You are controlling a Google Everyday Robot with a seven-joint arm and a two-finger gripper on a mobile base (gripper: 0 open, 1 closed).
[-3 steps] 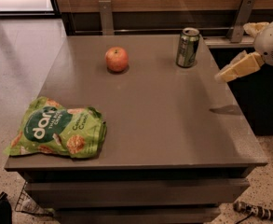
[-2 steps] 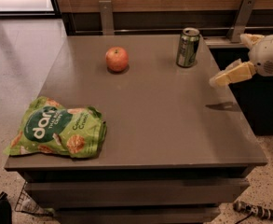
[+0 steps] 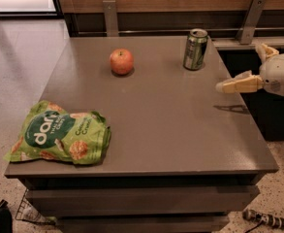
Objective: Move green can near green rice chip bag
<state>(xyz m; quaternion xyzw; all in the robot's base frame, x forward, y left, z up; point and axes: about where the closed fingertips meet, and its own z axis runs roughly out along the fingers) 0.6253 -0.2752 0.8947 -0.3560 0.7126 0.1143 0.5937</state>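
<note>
The green can (image 3: 196, 49) stands upright at the far right of the grey table (image 3: 170, 130). The green rice chip bag (image 3: 59, 135) lies flat at the table's front left corner, far from the can. My gripper (image 3: 239, 68) hovers over the table's right edge, to the right of the can and a little nearer the front. It is open and empty: one pale finger (image 3: 236, 85) points left over the table and the other finger (image 3: 264, 51) points up and back.
A red-orange apple (image 3: 121, 61) sits at the table's far middle, left of the can. A wooden wall with metal brackets (image 3: 110, 16) runs behind the table. A dark gap drops off past the right edge.
My gripper has moved a little to the left and down, further over the table's right edge. The can, apple and bag have not moved.
</note>
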